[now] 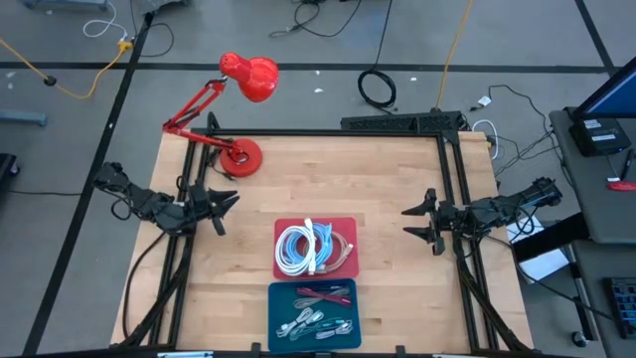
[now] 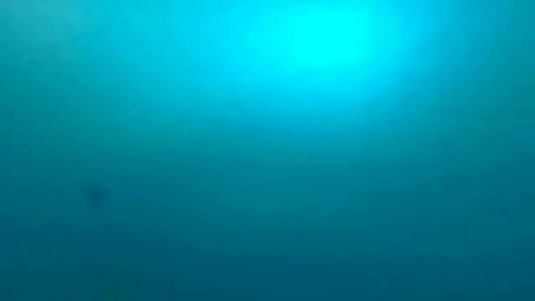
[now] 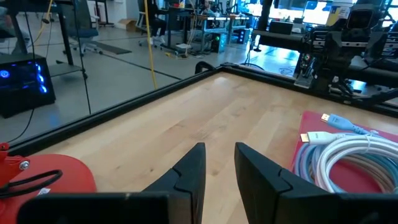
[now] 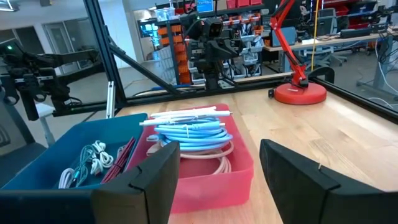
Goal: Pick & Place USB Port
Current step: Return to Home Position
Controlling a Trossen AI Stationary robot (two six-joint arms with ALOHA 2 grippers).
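A red tray (image 1: 344, 227) at the table's middle holds coiled white and light-blue USB cables (image 1: 310, 249); they also show in the right wrist view (image 4: 189, 132) and the left wrist view (image 3: 348, 155). A blue tray (image 1: 278, 298) nearer the near edge holds several smaller cables (image 1: 316, 320). My left gripper (image 1: 227, 209) hovers open over the table's left side, left of the red tray. My right gripper (image 1: 412, 223) hovers open at the right side, pointing toward the trays. The low view shows only a blue haze.
A red desk lamp stands with its base (image 1: 239, 157) on the table's far left part, its head (image 1: 250, 78) beyond the far edge. A black frame (image 1: 328, 133) rims the table. Bare wood lies between each gripper and the trays.
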